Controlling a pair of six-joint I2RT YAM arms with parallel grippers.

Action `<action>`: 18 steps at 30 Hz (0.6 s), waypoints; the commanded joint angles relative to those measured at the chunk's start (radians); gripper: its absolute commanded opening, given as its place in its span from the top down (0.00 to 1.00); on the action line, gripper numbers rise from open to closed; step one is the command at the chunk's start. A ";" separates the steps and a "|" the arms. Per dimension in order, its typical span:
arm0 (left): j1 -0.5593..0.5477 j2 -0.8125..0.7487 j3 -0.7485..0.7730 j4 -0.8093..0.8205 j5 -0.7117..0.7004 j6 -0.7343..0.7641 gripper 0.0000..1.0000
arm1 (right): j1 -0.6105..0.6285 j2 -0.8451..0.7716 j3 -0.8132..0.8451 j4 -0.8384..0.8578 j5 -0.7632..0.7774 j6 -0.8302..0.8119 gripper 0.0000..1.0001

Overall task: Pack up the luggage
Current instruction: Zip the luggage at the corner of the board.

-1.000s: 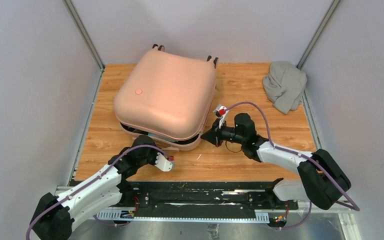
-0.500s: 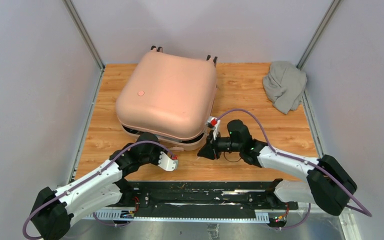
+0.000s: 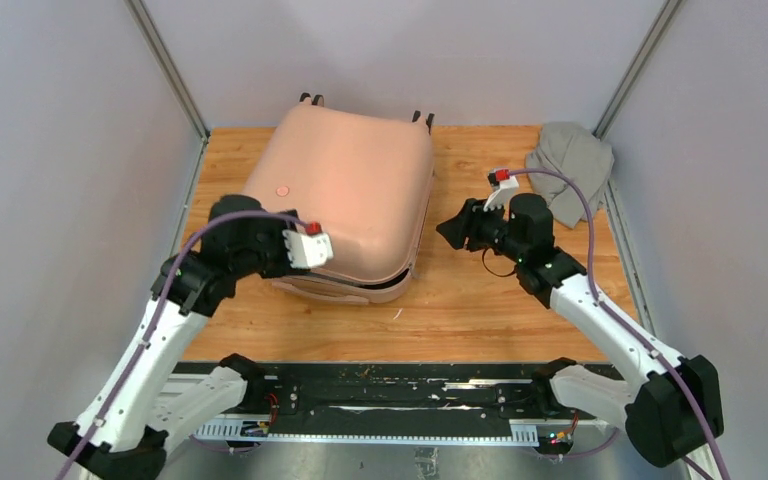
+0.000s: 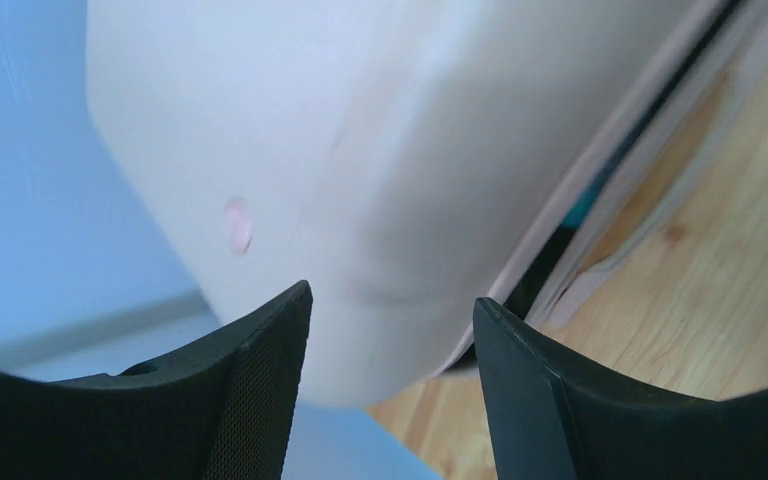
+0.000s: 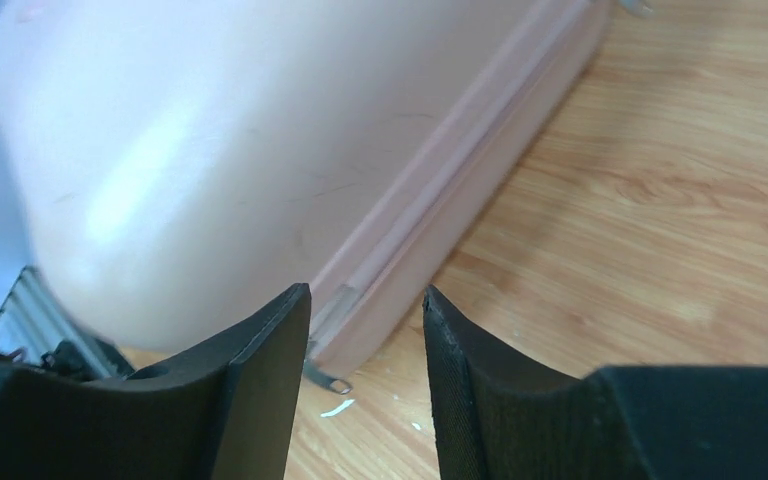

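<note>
The pale pink luggage (image 3: 345,190) lies flat on the wooden table, its lid down with a dark slit left along the near seam (image 4: 550,270). A round emblem (image 4: 237,222) marks the shell. My left gripper (image 3: 225,215) hovers at the luggage's near left corner, open, and the left wrist view shows the shell, the table and the wall beyond the fingers. My right gripper (image 3: 450,232) stands open just off the right side, apart from the shell (image 5: 210,130). A metal zip pull (image 5: 328,378) hangs from the seam by the near right corner.
A crumpled grey cloth (image 3: 570,165) lies at the back right corner of the table (image 3: 480,300). Grey walls close in on three sides. The black rail (image 3: 390,385) with both arm bases runs along the near edge.
Both grippers left the luggage's near edge and opened. The left one rose to the near left corner, the right one swung back to the right side. The lid sank lower.
</note>
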 commanded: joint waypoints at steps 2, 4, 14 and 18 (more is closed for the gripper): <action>0.369 0.192 0.168 -0.103 0.168 -0.062 0.34 | -0.032 0.067 0.039 -0.154 0.162 0.052 0.51; 0.478 0.265 0.235 -0.102 0.192 -0.100 0.35 | -0.032 0.078 0.034 -0.158 0.203 0.072 0.51; 0.746 0.299 0.211 0.214 0.050 -0.371 0.41 | -0.034 0.204 0.075 -0.179 0.258 0.091 0.51; 0.751 0.305 0.100 0.374 -0.048 -0.437 0.40 | -0.033 0.267 0.095 -0.168 0.235 0.111 0.52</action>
